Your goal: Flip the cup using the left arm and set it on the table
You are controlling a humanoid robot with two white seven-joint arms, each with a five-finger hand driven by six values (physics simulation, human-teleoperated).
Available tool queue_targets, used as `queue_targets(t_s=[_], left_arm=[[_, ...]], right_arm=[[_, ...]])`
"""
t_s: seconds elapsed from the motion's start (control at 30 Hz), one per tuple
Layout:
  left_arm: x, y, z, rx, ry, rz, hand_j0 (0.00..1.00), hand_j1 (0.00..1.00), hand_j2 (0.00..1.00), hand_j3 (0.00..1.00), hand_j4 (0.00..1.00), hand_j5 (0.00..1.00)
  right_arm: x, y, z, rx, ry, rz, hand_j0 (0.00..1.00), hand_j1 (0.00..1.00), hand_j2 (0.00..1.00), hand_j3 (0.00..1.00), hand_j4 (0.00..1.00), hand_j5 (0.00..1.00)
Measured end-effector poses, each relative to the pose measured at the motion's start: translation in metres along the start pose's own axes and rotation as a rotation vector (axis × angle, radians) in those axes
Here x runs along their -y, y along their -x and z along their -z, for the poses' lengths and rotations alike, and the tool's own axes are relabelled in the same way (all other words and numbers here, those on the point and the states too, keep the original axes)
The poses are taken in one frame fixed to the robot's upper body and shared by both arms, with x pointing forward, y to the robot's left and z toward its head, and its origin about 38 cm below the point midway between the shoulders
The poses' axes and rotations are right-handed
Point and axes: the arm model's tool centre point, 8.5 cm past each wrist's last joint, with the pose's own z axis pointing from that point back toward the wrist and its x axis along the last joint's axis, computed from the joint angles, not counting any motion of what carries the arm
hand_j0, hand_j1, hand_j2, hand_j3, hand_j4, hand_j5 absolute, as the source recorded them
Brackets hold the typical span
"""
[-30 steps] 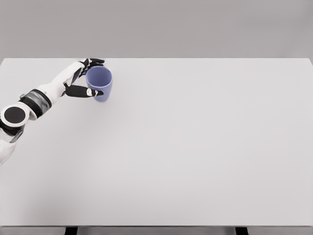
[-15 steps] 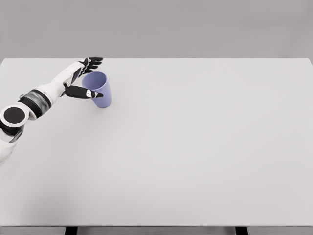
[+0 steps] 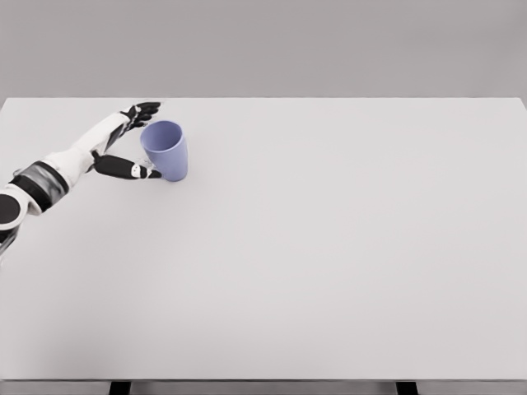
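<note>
The cup [image 3: 165,149] stood upright, mouth up, on the desk [image 3: 329,247], with the left hand [image 3: 123,144] spread open just beside it, holding nothing, so only withdrawal seemed left.

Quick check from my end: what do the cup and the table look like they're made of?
The cup looks like matte plastic or glazed ceramic: an even lavender-blue, thin rim, no sharp highlights. A render leaves that open. The table shows a flat, light grey, matte top with no grain or reflections, perhaps laminate or painted board. The left hand is open beside the cup.
</note>
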Motion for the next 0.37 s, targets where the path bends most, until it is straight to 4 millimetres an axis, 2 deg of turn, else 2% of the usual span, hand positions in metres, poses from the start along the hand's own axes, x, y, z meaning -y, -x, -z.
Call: queue_targets(t_s=[0.13, 0.37], left_arm=[[-0.025, -0.008, -0.017, 0.009, -0.037, 0.044, 1.00, 1.00, 1.00, 1.00, 1.00, 1.00], [-0.048, -0.010, -0.046, -0.007, -0.074, 0.095, 1.00, 1.00, 1.00, 1.00, 1.00, 1.00]], right_arm=[[0.000, 0.000, 0.000, 0.000, 0.000, 0.000, 1.00, 1.00, 1.00, 1.00, 1.00, 1.00], [0.000, 0.000, 0.000, 0.000, 0.000, 0.000, 1.00, 1.00, 1.00, 1.00, 1.00, 1.00]])
